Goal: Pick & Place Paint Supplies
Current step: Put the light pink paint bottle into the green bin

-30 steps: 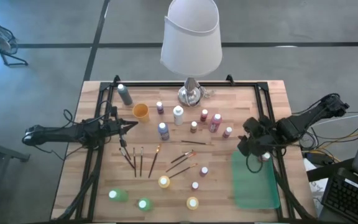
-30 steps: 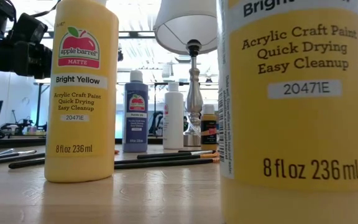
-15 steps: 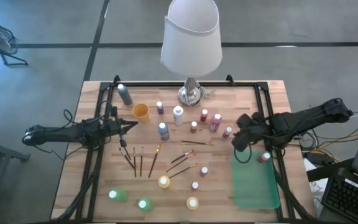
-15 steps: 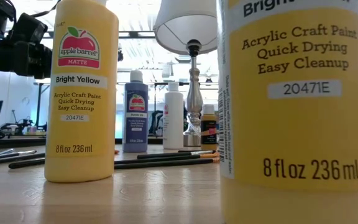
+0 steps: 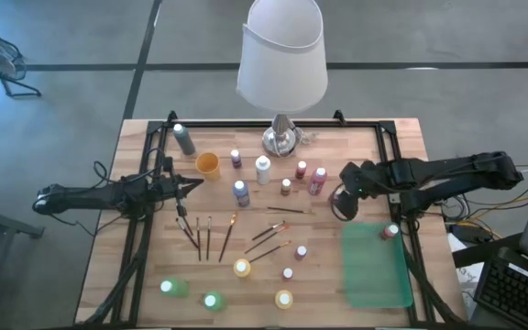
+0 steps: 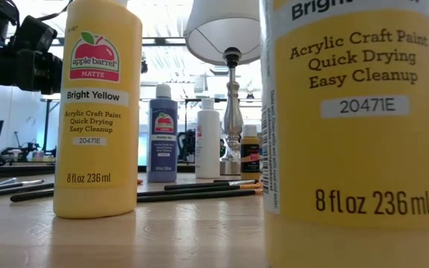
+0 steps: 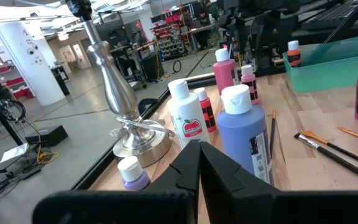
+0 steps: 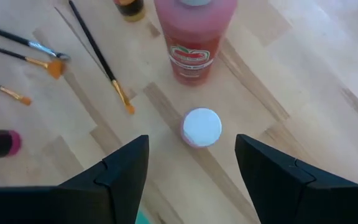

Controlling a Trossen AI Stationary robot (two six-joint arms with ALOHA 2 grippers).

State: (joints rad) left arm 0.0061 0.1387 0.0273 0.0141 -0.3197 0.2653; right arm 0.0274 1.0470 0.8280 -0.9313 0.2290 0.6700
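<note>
Small white-capped paint bottles and thin paintbrushes (image 5: 207,236) are spread over the wooden table. My right gripper (image 5: 341,203) hangs open above a small pink bottle (image 8: 202,127), which stands upright on the wood, its cap showing between the two fingers and apart from both. A larger pink bottle (image 8: 194,37) stands just beyond it. A small red bottle (image 5: 390,232) stands in the far right corner of the green tray (image 5: 374,270). My left gripper (image 5: 191,186) waits shut and level at the table's left, facing a blue bottle (image 7: 247,140).
A lamp with a white shade (image 5: 282,55) stands at the far middle. An orange cup (image 5: 207,164) and a grey bottle (image 5: 184,139) stand far left. Large yellow and green bottles (image 5: 241,268) stand near the front edge. Black rails (image 5: 397,174) frame the table.
My right gripper has travelled from above the tray's far right corner toward the table's left and slightly down, ending over the small pink bottle. The small red bottle stays standing in the tray's corner.
</note>
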